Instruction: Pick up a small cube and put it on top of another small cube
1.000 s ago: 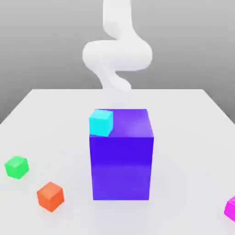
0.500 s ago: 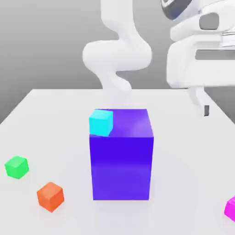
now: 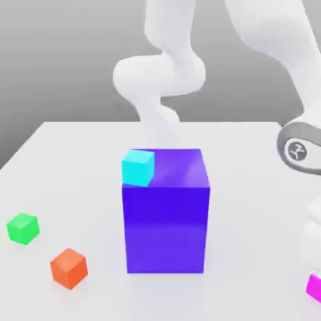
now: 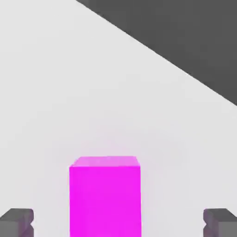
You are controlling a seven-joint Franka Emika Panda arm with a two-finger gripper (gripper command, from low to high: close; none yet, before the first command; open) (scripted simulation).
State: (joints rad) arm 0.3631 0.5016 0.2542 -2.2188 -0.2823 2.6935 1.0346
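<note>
Your white robot arm (image 3: 276,44) bends down over the exterior view's right side of a pale tabletop (image 3: 75,157). Its wrist reaches low toward the near right corner. There the small magenta cube (image 3: 315,286) sits on the tabletop, partly cut off by the picture's edge.

In the hand view, you see that same magenta cube close up, resting on the tabletop between the two dark fingers (image 4: 16,221). The gripper (image 4: 118,222) stands wide open. One fingertip shows on each side of the cube, with a clear gap between each tip and the cube. Nothing is held.

In the middle of the tabletop stands a big blue-purple block (image 3: 166,213). A small cyan cube (image 3: 138,167) rests on its top, at the near corner on the exterior view's left. Well apart from these, toward the exterior view's near left, a green cube (image 3: 22,228) and an orange cube (image 3: 69,268) sit on the tabletop, near each other but not touching.
</note>
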